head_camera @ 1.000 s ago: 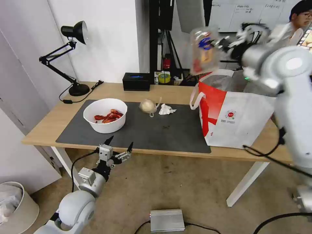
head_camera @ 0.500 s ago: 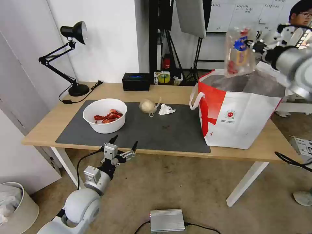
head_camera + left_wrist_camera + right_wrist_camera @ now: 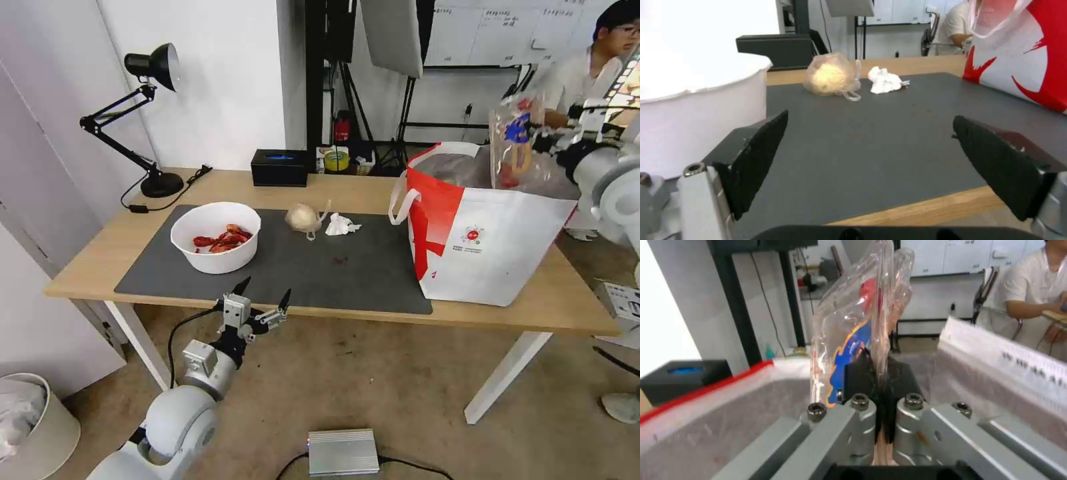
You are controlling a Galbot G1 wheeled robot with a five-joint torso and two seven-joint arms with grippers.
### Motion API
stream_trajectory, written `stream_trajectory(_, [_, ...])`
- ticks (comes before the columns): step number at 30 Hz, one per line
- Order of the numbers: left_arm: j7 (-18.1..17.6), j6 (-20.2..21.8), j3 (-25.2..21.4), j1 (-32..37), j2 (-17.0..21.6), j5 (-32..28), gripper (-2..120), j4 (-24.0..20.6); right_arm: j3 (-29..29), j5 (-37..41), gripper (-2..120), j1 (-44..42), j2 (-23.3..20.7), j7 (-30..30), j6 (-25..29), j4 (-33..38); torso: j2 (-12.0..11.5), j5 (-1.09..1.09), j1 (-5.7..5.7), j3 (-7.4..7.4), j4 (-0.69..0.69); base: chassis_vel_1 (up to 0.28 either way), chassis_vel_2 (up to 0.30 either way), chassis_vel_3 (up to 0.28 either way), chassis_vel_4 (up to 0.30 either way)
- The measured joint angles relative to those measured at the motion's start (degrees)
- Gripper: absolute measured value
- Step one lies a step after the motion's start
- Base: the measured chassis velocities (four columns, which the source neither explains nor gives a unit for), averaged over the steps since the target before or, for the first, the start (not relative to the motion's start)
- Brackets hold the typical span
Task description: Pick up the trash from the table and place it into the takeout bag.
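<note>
Even, bright indoor light fills the room, and shadows under the white bowl (image 3: 215,237) and takeout bag (image 3: 480,227) on the worktop (image 3: 333,193) are soft and short. The head view bends straight lines near its edges. In the left wrist view the bowl's wall (image 3: 693,100) is washed out by glare, and the far background is soft. In the right wrist view the clear plastic bag (image 3: 858,326) catches bright highlights, while the hand's (image 3: 882,403) near metal parts are sharp.

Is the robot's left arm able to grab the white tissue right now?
Probably yes. The left gripper is open at the table's front edge, facing the tissue, with bare mat between them, though it's a long stretch.
</note>
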Motion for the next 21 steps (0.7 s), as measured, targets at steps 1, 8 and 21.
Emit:
stream_trajectory(1, [0.0,0.0,0.0,0.06,0.02,0.05,100,-0.07,0.25,0.12,0,-0.87,-0.16,0.36,-0.26,0.6,0.0,0.0,0.0,0.0,0.0,0.0,0.0,0.0,0.0])
stream_trajectory(8, [0.0,-0.02,0.14,0.58,-0.04,0.69,100,-0.25,1.28,0.42,0,-4.78,0.02,1.9,-0.6,2.34,0.0,0.0,0.0,0.0,0.0,0.0,0.0,0.0,0.0])
stream_trajectory(21, [0.0,-0.04,0.06,0.48,0.14,0.78,100,-0.34,1.7,3.12,0,-6.24,0.84,5.72,-1.47,4.11,0.0,0.0,0.0,0.01,0.0,0.0,0.0,0.0,0.0])
